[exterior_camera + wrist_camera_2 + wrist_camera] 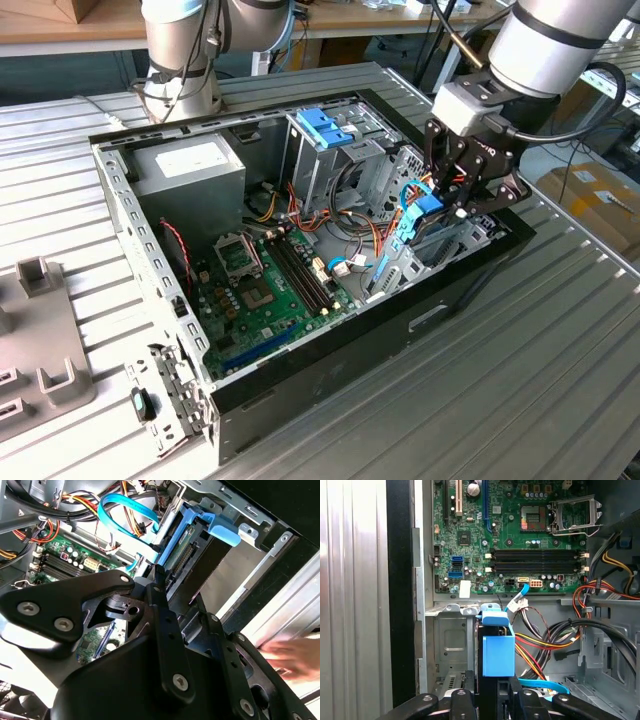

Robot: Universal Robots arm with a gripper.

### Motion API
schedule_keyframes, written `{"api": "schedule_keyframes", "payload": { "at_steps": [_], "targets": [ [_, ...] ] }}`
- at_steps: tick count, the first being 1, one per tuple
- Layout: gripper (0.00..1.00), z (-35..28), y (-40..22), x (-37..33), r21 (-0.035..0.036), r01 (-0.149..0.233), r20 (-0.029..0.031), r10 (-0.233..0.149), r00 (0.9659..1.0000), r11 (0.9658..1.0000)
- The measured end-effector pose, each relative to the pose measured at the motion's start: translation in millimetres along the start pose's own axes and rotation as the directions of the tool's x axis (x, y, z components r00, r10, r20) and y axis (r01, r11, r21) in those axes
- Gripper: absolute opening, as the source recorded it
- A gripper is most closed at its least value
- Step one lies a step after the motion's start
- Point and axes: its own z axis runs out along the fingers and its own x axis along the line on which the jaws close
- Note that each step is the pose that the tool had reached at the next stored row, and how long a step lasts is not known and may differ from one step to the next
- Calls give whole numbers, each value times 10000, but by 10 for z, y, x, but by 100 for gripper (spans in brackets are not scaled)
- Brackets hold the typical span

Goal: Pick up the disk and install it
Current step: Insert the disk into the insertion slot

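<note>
The disk (424,216) stands on edge in its light-blue carrier over the drive bay at the exterior view's right end of the open computer case (330,385). My gripper (452,205) comes down on it from above and is shut on it. In the first wrist view the black fingers (461,703) clamp the dark disk body on both sides, just behind the blue carrier tab (498,652). The second wrist view shows the carrier (200,522) and the disk's connector edge (184,556) beyond a finger (159,592), partly inside the metal bay (235,580).
Inside the case lie the green motherboard (265,285), a grey power supply (190,170), a metal drive cage with a blue latch (325,128), and loose orange, red and blue cables (545,645). Another robot's base (180,70) stands behind the case. Grey fixtures (40,330) sit on the ribbed table.
</note>
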Motion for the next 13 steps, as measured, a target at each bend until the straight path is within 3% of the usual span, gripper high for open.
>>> {"api": "schedule_keyframes", "payload": {
  "at_steps": [4, 9, 13],
  "targets": [
    [36, 1, 0, 0, 0, 0, 0, 0, 10000, 10000],
    [55, 2, 0, 0, 0, 0, -1, 0, 10000, 10000],
    [55, 42, -3, -1, 0, -1, 0, 1, 10000, 10000]
  ]
}}
